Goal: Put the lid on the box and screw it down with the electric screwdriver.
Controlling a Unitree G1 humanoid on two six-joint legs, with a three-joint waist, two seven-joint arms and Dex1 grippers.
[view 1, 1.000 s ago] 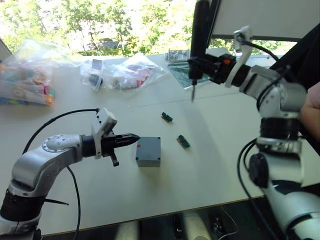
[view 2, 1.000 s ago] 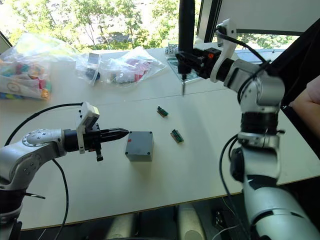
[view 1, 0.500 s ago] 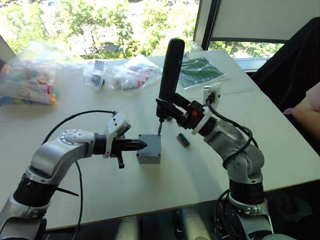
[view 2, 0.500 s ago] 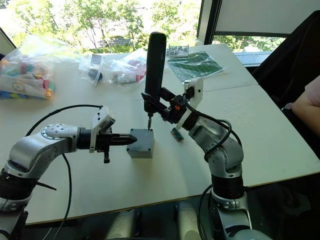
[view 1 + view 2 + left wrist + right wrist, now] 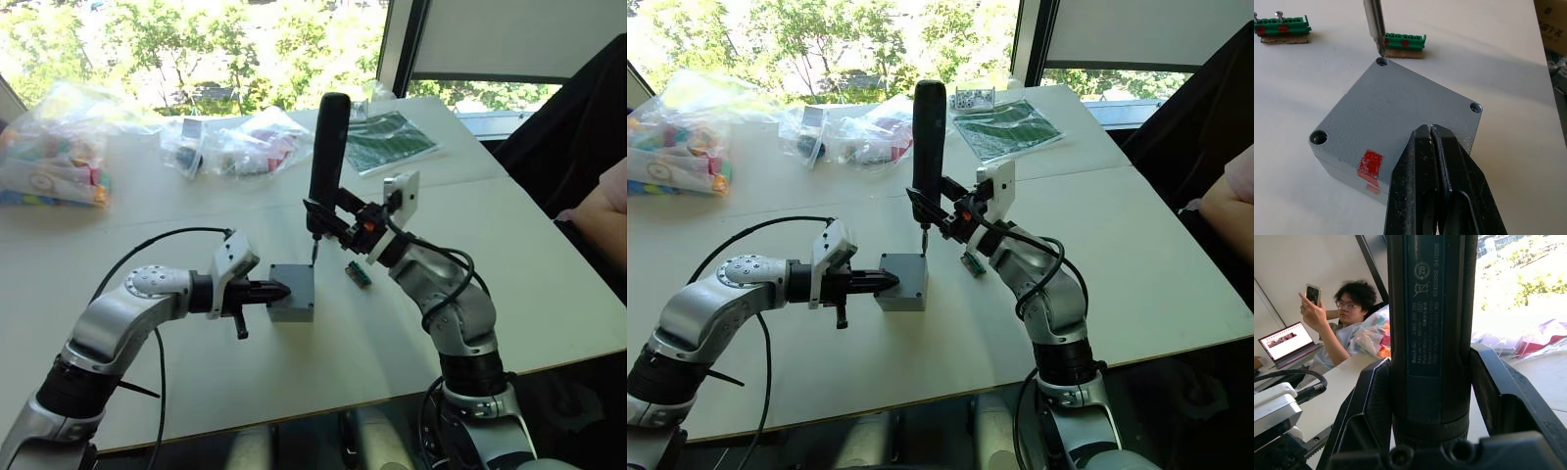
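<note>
Left wrist view gives me the clearest read: the thin grey plastic lid [image 5: 1400, 105] already sits flush on the small grey plastic box [image 5: 292, 293] with the red mark on its side, and my left gripper [image 5: 276, 290] has its fingers pressed together, tips resting on top of the lid, in from its edge, to brace it. The dark pen-shaped electric screwdriver [image 5: 327, 149] stands nearly upright in my right gripper [image 5: 338, 217], whose fingers are clamped around its barrel. Compared with a second ago, when I held it high over the far side of the counter [image 5: 549, 294], the tool has come down, and its thin metal bit [image 5: 1374, 22] now stands just at the far corner hole [image 5: 1381, 61]. I judge the screwing-down is about to start at this corner; whether the bit is seated I cannot tell. Two small green terminal blocks [image 5: 1404, 41] lie just beyond the box. Clear plastic bags [image 5: 245, 140] lie at the far edge below a bright window, and a person holding a phone sits nearby [image 5: 1334, 318].
</note>
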